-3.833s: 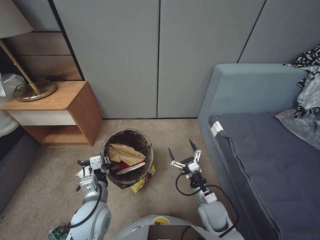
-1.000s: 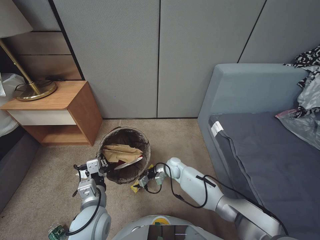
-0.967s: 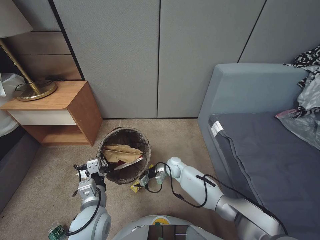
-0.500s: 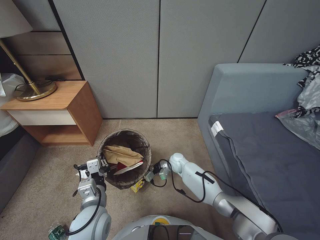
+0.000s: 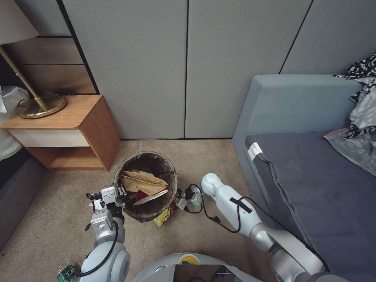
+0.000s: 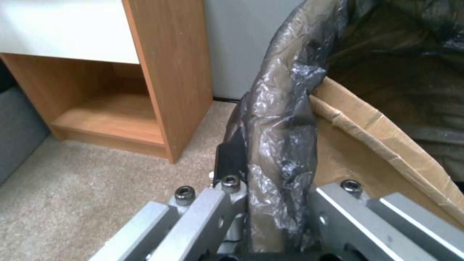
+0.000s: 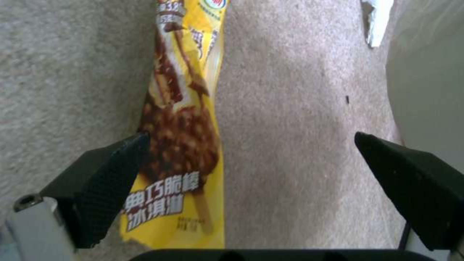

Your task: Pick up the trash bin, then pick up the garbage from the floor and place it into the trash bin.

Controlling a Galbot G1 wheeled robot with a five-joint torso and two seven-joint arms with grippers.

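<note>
Spread wide, the right gripper's (image 7: 249, 188) jaws straddle a long yellow ice-cream wrapper (image 7: 186, 145) lying flat on the carpet (image 7: 290, 127), its length running straight away from the gripper, printed with a chocolate-coated bar and white lettering; one black finger (image 7: 104, 185) touches its edge. Clamped on the bag-lined rim of the trash bin (image 5: 145, 184), the left gripper (image 5: 120, 194) holds it beside the nightstand (image 5: 66, 129), with a tan paper bag (image 5: 143, 181) inside

Beige carpet floor (image 5: 203, 239) carries wooden nightstand (image 5: 78, 133), yellow snack packet (image 7: 186, 145), green bottle (image 5: 66, 273), white scrap (image 7: 378, 20).
</note>
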